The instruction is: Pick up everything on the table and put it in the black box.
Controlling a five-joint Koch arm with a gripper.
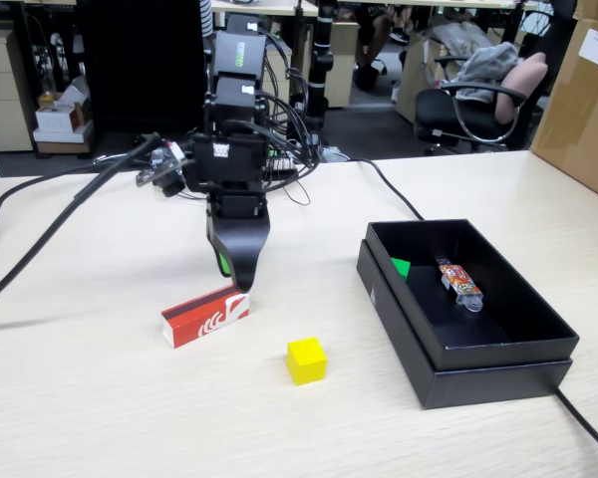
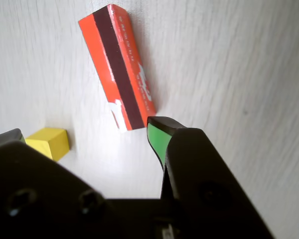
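Tabletop [image 1: 100, 398]: red packet [image 1: 205, 316] just under tool [image 1: 237, 282].

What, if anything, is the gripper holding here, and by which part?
Nothing. The gripper is open and empty above the table, one fingertip at the end of the red packet.

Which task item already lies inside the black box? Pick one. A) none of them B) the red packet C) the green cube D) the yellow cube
C: in the fixed view the green cube sits inside the black box, while the yellow cube and the red packet lie on the table.
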